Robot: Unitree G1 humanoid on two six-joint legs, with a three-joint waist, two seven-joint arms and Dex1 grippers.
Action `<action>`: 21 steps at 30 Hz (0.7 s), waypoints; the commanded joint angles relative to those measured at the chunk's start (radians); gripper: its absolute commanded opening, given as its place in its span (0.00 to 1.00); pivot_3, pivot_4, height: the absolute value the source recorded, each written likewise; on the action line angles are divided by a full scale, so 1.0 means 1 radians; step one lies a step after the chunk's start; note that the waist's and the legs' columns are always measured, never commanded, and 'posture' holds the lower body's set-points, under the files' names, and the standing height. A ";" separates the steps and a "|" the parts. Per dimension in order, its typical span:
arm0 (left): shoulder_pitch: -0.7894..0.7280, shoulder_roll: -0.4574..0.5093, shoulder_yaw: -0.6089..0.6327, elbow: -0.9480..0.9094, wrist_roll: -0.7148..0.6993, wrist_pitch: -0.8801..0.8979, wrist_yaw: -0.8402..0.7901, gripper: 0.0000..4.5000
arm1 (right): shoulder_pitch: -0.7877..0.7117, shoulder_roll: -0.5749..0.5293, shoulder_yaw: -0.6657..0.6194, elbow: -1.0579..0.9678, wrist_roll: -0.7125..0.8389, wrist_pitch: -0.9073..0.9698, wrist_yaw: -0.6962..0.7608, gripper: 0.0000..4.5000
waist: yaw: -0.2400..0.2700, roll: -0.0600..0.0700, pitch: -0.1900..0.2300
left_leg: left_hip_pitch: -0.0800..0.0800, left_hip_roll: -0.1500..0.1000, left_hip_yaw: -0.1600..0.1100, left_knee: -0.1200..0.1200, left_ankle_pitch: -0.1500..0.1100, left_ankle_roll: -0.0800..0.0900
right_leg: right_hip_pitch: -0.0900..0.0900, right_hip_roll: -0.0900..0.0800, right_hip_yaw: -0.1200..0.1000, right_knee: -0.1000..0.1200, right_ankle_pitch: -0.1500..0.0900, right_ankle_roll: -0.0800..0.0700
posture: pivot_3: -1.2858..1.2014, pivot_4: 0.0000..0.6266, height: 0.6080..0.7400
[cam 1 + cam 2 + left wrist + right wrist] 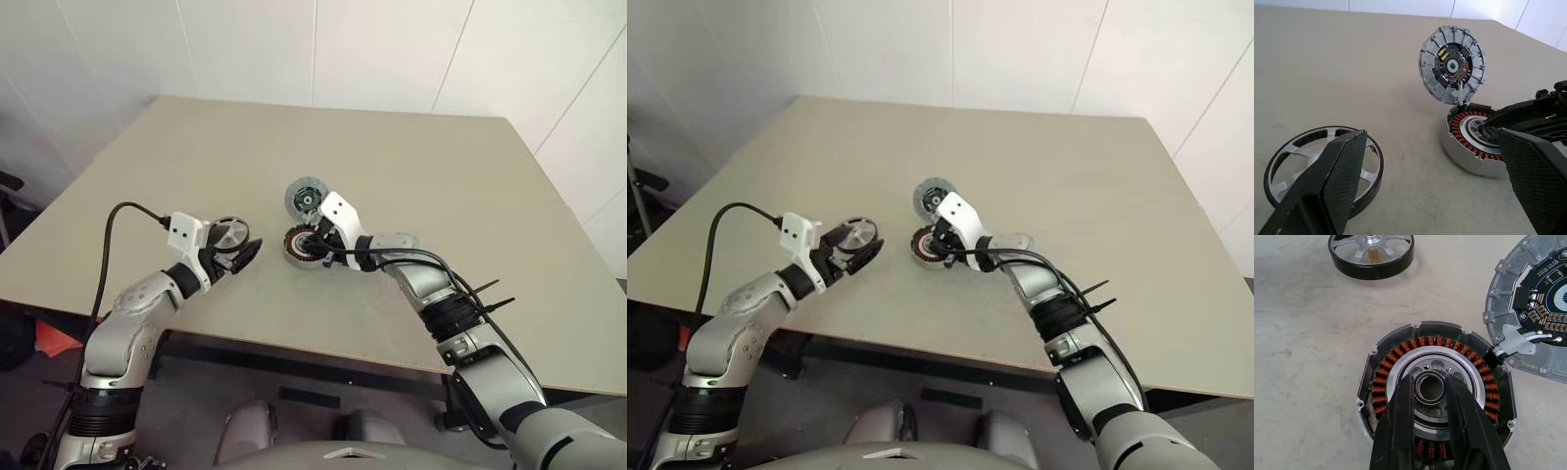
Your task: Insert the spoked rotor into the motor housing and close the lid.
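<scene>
The right fingers, nearly together, are gripping a small metal ring at the housing hub; the lid is lying open beside it. The left fingers, spread wide, are raised beside the rotor on the bench; they should close squarely across its rim.

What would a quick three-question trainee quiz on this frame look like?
1. True or false: the rotor already sits inside the housing.
2. Which part lies right next to the housing, joined to it by a wire? A: the rotor. B: the lid.
3. One word: is the left pincer open or shut?

Key: 1 false, the rotor lies apart on the table; 2 B; 3 open.
</scene>
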 commanded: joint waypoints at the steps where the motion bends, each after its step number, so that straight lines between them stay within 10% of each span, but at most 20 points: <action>1: -0.004 -0.001 0.002 -0.046 -0.003 -0.013 0.003 1.00 | -0.031 0.003 -0.026 0.011 -0.008 -0.029 -0.002 0.14 | 0.000 0.000 0.000 | 0.000 0.000 0.000 0.000 0.000 0.000 | 0.000 0.000 0.000 0.000 0.000 0.000 | 0.52 0.00 1.00; 8: 0.002 -0.001 0.002 -0.052 0.000 -0.012 0.004 1.00 | -0.033 0.003 -0.028 0.027 -0.016 -0.038 0.002 0.14 | 0.000 0.000 0.000 | 0.000 0.000 0.000 0.000 0.000 0.000 | 0.000 0.000 0.000 0.000 0.000 0.000 | 0.52 0.00 1.00; 18: 0.003 0.004 0.007 -0.045 0.004 -0.016 0.002 1.00 | -0.023 0.003 -0.035 -0.008 -0.021 -0.046 -0.005 0.90 | 0.000 0.000 0.000 | 0.000 0.000 0.000 0.000 0.000 0.000 | 0.000 0.000 0.000 0.000 0.000 0.000 | 0.52 0.00 1.00; 21: 0.001 0.002 0.004 -0.040 0.007 -0.017 0.001 1.00 | -0.025 0.006 -0.051 -0.027 -0.006 -0.034 0.001 0.90 | 0.000 0.000 0.000 | 0.000 0.000 0.000 0.000 0.000 0.000 | 0.000 0.000 0.000 0.000 0.000 0.000 | 0.52 0.00 1.00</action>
